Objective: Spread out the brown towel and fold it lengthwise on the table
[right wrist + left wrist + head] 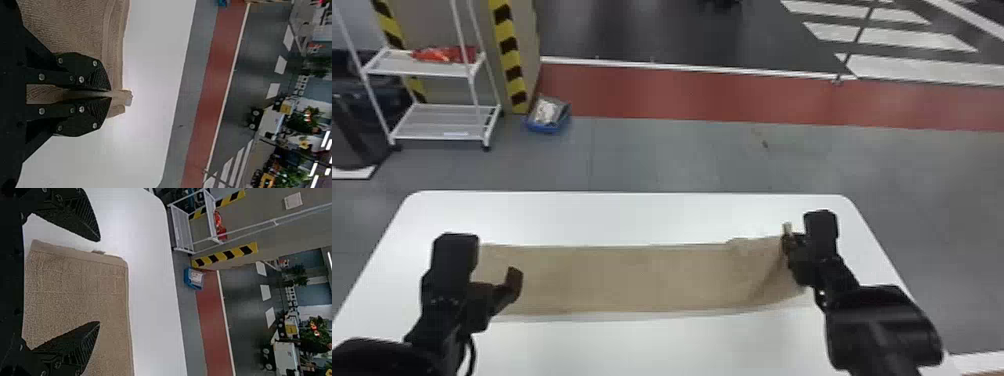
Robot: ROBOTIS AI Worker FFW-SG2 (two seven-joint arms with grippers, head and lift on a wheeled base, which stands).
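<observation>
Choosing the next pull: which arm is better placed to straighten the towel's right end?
Right, likely: the right gripper is shut on the towel there; the left gripper is open over its other end.

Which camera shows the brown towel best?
The head view, because it shows the brown towel nearly end to end. The left wrist view shows its left end close up, near the open left gripper; the right wrist view shows its other end pinched in the right gripper.

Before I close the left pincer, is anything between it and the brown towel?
Nothing visible: the left pincer is open, one finger over the towel, the other over bare table beside its end. The right pincer grips the towel's right end.
</observation>
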